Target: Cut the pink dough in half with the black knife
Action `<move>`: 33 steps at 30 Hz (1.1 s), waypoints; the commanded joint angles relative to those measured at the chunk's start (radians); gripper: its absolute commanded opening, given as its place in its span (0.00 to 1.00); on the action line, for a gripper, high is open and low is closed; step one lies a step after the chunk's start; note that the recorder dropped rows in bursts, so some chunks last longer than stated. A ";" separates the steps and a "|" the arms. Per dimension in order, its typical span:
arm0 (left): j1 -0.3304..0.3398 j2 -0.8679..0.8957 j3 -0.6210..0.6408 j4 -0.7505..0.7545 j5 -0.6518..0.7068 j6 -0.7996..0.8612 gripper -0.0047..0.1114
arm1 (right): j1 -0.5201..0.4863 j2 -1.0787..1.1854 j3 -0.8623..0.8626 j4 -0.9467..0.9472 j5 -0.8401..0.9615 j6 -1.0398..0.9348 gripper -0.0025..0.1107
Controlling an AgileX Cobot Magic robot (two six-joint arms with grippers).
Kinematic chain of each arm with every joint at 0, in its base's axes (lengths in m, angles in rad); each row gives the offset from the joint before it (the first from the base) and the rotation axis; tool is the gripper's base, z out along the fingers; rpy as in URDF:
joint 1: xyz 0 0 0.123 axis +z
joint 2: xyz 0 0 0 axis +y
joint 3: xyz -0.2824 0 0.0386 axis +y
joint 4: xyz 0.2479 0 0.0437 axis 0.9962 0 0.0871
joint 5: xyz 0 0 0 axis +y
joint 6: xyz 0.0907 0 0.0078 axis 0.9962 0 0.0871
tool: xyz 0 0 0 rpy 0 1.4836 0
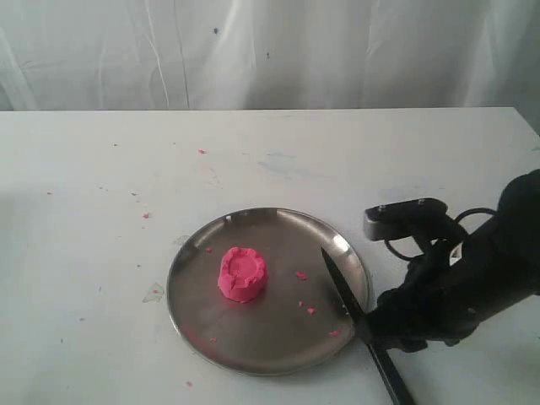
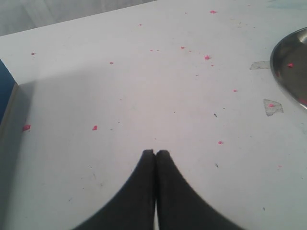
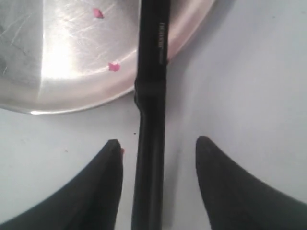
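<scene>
Pink dough [image 1: 243, 273]: single whole lump on steel plate [image 1: 270, 342], left of plate centre. Black knife [image 1: 342, 291]: blade across plate's right rim, handle on bench [image 1: 101, 169] outside plate. Right claw [image 3: 158, 141]: released, jaws apart either side of handle. Left claw [image 2: 156, 153]: clenched, empty, above bench well left of plate.

Plate [image 1: 253, 342]: polished metal, glossy, finely scratched. Pink dough [image 1: 243, 273]: soft, clay-like, matt. Black knife [image 1: 342, 287]: smooth, matt. Table [image 1: 126, 169]: white, smooth, matt. Backdrop [image 1: 253, 51]: white creased cloth
</scene>
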 commanded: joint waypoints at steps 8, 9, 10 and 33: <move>0.003 -0.004 0.004 -0.005 -0.003 -0.005 0.04 | -0.252 0.064 0.019 0.551 0.235 -0.670 0.42; 0.003 -0.004 0.004 -0.005 -0.003 -0.005 0.04 | -0.268 0.083 0.019 0.562 0.246 -0.689 0.42; 0.003 -0.004 0.004 -0.005 -0.003 -0.005 0.04 | -0.282 0.104 0.022 0.579 0.252 -0.711 0.42; 0.003 -0.004 0.004 -0.005 -0.003 -0.005 0.04 | -0.335 0.310 0.027 0.615 0.188 -0.871 0.42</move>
